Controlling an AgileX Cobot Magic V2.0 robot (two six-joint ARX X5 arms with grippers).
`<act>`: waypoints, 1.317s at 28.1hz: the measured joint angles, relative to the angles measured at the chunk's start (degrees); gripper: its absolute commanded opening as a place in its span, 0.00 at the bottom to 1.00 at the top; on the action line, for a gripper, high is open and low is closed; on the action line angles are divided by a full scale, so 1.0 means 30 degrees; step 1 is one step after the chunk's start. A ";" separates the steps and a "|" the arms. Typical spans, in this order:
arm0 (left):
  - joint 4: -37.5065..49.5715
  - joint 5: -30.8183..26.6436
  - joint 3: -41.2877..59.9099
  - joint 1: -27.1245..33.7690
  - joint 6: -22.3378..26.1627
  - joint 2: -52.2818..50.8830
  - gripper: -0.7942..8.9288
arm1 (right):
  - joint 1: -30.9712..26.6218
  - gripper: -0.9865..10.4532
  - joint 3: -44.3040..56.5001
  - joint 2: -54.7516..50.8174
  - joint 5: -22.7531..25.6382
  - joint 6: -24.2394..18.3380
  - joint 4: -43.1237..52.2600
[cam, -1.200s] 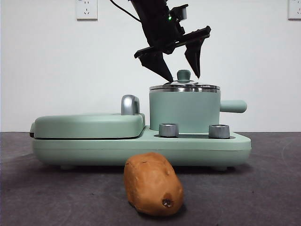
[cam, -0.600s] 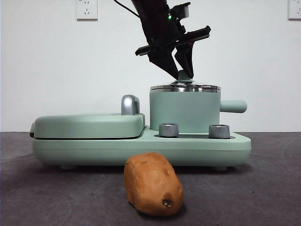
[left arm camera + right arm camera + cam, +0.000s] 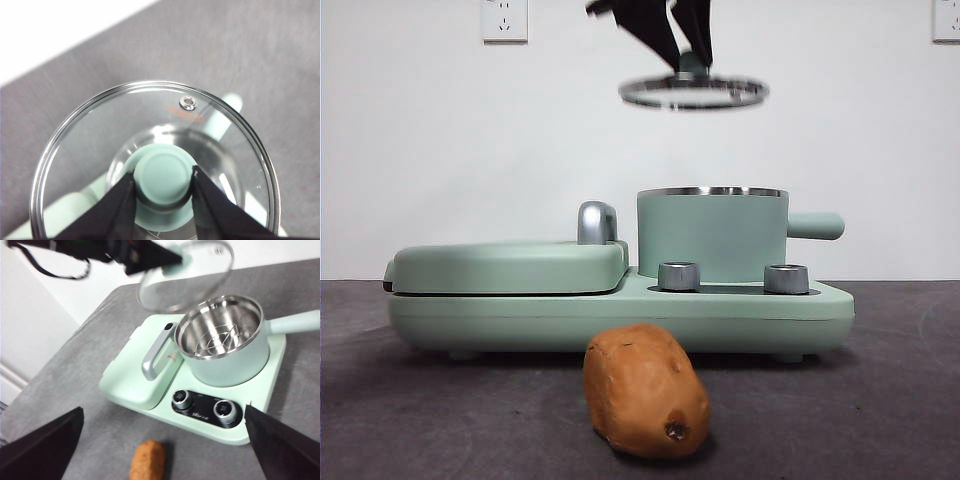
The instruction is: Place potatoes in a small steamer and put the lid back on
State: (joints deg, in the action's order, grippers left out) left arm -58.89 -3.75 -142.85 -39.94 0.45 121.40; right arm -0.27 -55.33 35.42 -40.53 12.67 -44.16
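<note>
Grey table (image 3: 880, 420): one potato (image 3: 645, 390), one steamer (image 3: 693, 92).

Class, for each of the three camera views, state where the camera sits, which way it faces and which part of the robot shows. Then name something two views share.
Front view: low at table height, facing level across the potato to the steamer; the left gripper shows at top.
Left wrist view: above the lifted lid, looking down through it; black jaws clamp its knob.
Right wrist view: high, looking down into the open steamer; open right gripper.
Shared: lid, steamer.
</note>
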 measured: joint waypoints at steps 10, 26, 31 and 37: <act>-0.3468 0.0007 -0.2543 0.1923 0.0022 -0.0809 0.10 | 0.6681 0.53 -0.0015 0.2907 0.4932 0.2215 -0.0051; -0.4685 0.0000 -0.2586 0.6455 0.0066 -0.2710 0.10 | 1.6691 0.53 -0.3541 1.3748 1.2058 0.3475 -0.0991; -0.4714 0.0517 -0.2586 0.7358 0.0066 -0.2710 0.10 | 1.7486 0.53 -0.5661 1.7267 1.2458 0.3541 -0.2499; -0.4714 0.1239 -0.2586 0.8029 0.0058 -0.2710 0.10 | 1.7733 0.53 -0.6761 2.0065 1.2458 0.3585 -0.3067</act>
State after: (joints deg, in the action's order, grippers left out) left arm -73.03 -0.03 -150.61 -15.86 0.62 113.27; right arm 52.93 -75.61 95.61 -3.16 23.42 -53.36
